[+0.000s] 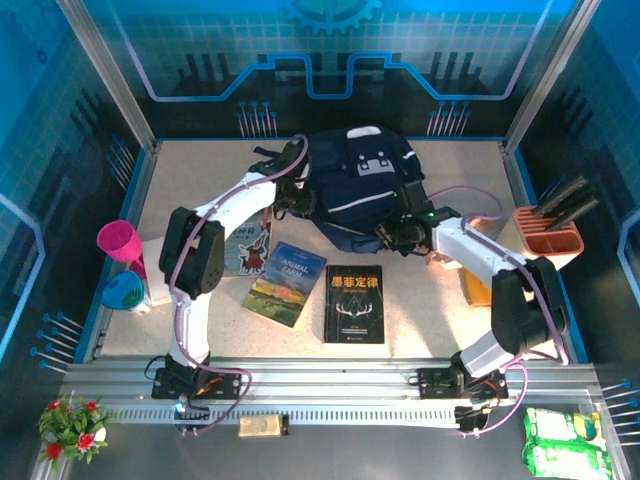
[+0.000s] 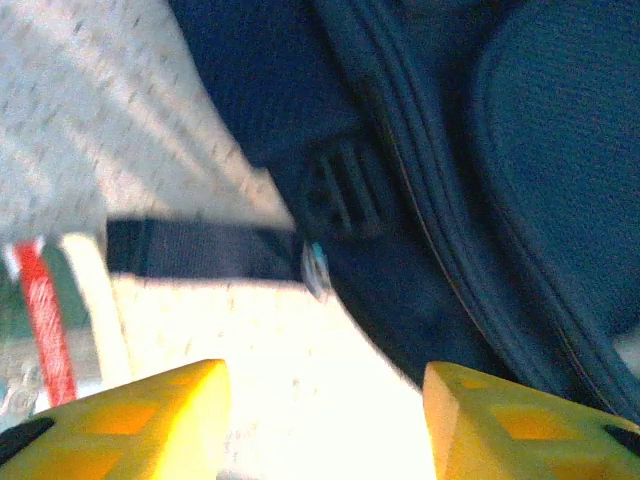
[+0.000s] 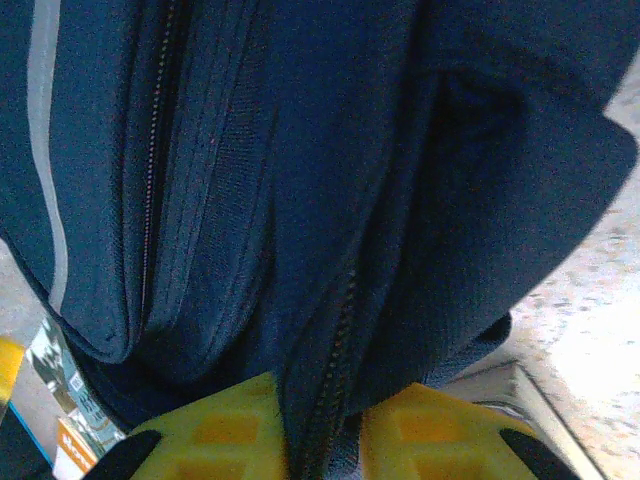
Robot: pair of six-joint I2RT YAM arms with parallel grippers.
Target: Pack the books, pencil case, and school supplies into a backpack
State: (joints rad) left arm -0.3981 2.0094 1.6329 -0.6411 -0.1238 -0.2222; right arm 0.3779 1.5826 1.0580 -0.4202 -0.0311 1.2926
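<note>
Pinching backpack (image 3: 300, 200) fabric, right jaws nearly closed; left jaws parted.

We take the backpack (image 1: 365, 185) as our landmark: it lies on the table (image 1: 430, 320), toward the far side. Straight before it lies the antler book (image 1: 356, 304). The Animal Farm book (image 1: 285, 283) is before it to the left, and the third book (image 1: 250, 250) further left, partly under the left arm. Far to its left stands the cup (image 1: 118, 243), and to its right the block holder (image 1: 550, 235). The left gripper (image 1: 292, 195) sits just beside the backpack's left side. The right gripper (image 1: 395, 235) is at its near right edge, with fabric between the fingers. A strap (image 2: 200, 250) runs from the backpack across the table towards the third book.
</note>
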